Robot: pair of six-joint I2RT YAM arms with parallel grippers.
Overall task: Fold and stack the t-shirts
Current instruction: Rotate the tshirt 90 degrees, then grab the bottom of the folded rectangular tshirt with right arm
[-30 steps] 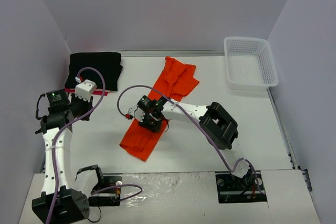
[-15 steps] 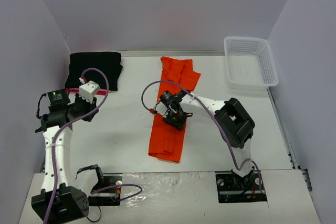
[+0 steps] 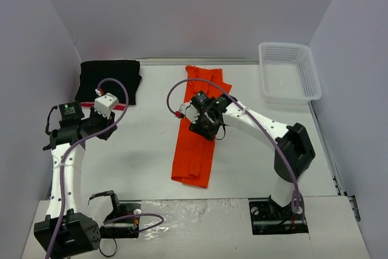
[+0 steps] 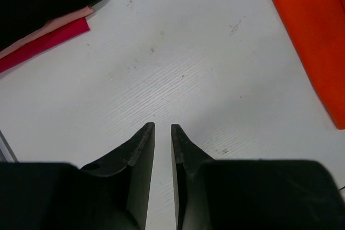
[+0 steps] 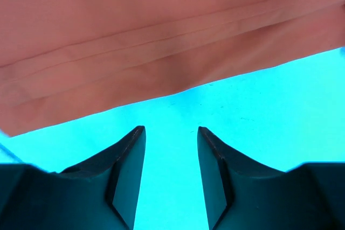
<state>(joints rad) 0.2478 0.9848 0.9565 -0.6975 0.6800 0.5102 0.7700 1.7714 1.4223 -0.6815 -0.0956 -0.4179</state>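
Observation:
An orange t-shirt (image 3: pixel 197 144) lies on the white table, folded into a long narrow strip running from the back to the front. My right gripper (image 3: pixel 205 127) hovers over the middle of it, open and empty. In the right wrist view (image 5: pixel 170 129) its tips are over bare table just beside the shirt's hemmed edge (image 5: pixel 161 30). A folded black t-shirt (image 3: pixel 109 79) tops a stack at the back left, with a pink and a red one (image 4: pixel 48 44) under it. My left gripper (image 3: pixel 104 127) is shut and empty over bare table (image 4: pixel 163 126), between the stack and the orange shirt (image 4: pixel 307 25).
A white plastic basket (image 3: pixel 290 72) stands at the back right corner. Grey walls close in the table on three sides. The right arm's purple cable loops above the orange shirt.
The orange shirt swung from a diagonal lie to a straight front-to-back strip. The right arm swung right with it and its gripper now stands open off the cloth. The left arm barely shifted.

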